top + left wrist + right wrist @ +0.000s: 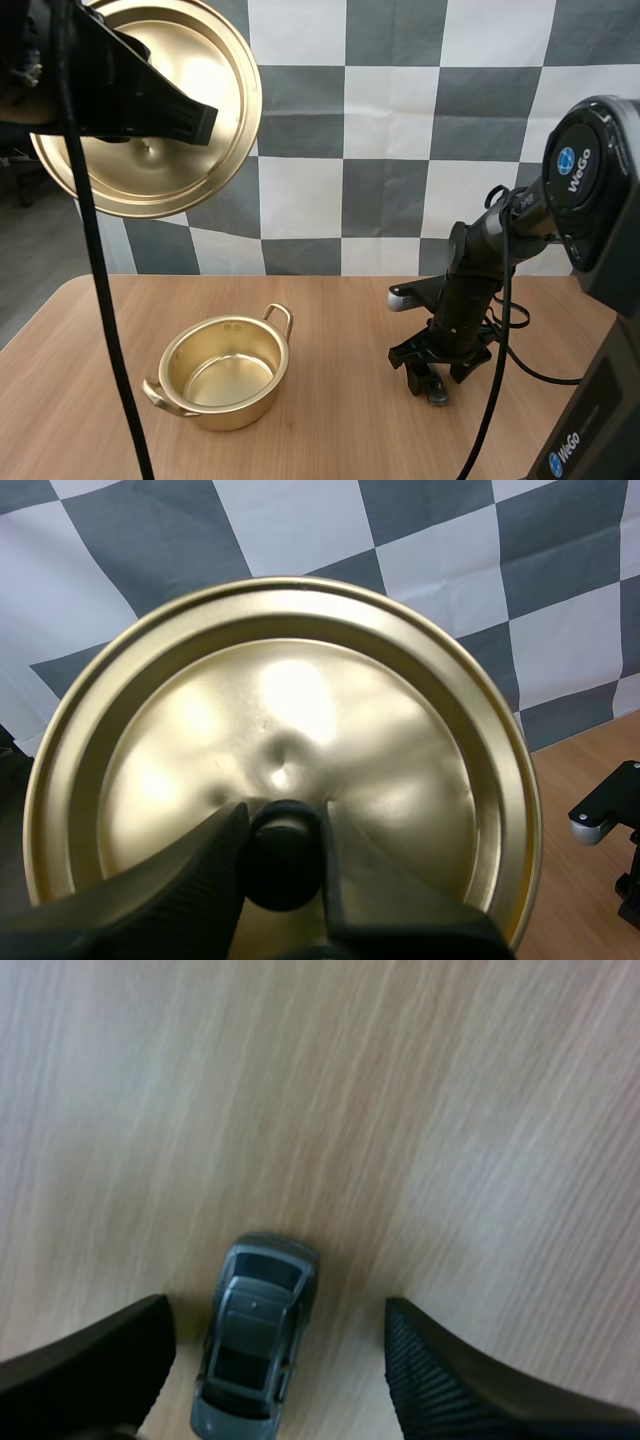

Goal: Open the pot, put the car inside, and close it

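- The light wooden counter (340,420) carries the pot and the car, seen in part from the high view.
- The round golden metal lid (215,60) hangs tilted in the air, well above the pot.
- The golden two-handled pot (240,405) stands open and empty at the counter's left.
- The left wrist view shows the left pincer (283,820) clamped on the lid's black knob (285,865).
- The right wrist view shows the right pincer (278,1310) spread wide, low over the counter.
- The small grey toy car (255,1350) lies on the counter between those fingers, untouched and well apart from the pot.

Left gripper (203,122) is raised at the frame's upper left, fingers (210,850) pinched on the lid (195,60) knob (one each side). Right gripper (430,383) points down at lower right, fingers spread wide.
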You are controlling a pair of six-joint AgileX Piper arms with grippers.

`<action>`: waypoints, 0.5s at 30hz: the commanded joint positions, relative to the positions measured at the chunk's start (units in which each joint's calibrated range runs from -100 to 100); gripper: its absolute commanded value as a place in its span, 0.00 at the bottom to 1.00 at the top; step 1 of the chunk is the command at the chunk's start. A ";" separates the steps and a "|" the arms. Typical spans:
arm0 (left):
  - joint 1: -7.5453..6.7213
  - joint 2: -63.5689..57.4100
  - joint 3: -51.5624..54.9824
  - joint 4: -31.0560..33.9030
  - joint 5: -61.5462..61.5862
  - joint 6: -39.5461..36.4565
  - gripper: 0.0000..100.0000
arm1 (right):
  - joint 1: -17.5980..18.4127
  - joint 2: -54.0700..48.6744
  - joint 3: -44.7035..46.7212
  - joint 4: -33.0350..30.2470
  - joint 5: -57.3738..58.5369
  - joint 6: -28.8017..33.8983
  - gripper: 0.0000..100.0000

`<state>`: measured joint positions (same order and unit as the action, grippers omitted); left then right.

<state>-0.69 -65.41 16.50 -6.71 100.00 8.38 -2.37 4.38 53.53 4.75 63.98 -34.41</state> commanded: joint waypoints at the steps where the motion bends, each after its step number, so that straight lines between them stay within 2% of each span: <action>1: -0.02 -0.07 0.06 0.10 0.00 -0.01 0.00 | -0.01 0.22 0.06 0.07 -1.30 -0.66 1.00; 2: -0.02 -0.07 0.06 0.10 0.00 -0.01 0.00 | -0.01 0.22 -0.06 0.07 -1.50 -0.66 0.97; 3: -0.02 -0.07 0.06 0.10 0.00 -0.01 0.00 | -0.01 0.22 -0.06 0.07 -1.73 -0.93 0.87; 5: -0.02 -0.07 0.06 0.10 0.00 -0.01 0.00 | -0.01 0.22 -0.06 0.07 -1.96 -1.08 0.54; 7: -0.02 -0.07 0.06 0.10 0.00 -0.01 0.00 | -0.01 0.22 -0.06 0.07 -1.96 -1.08 0.00; 15: -0.02 -0.07 0.06 0.10 0.00 -0.01 0.00 | -0.01 -0.08 -0.06 0.07 -1.96 -2.19 0.00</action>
<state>-0.69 -65.41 16.50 -6.61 100.00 8.38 -2.37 4.48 53.41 4.89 61.69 -36.32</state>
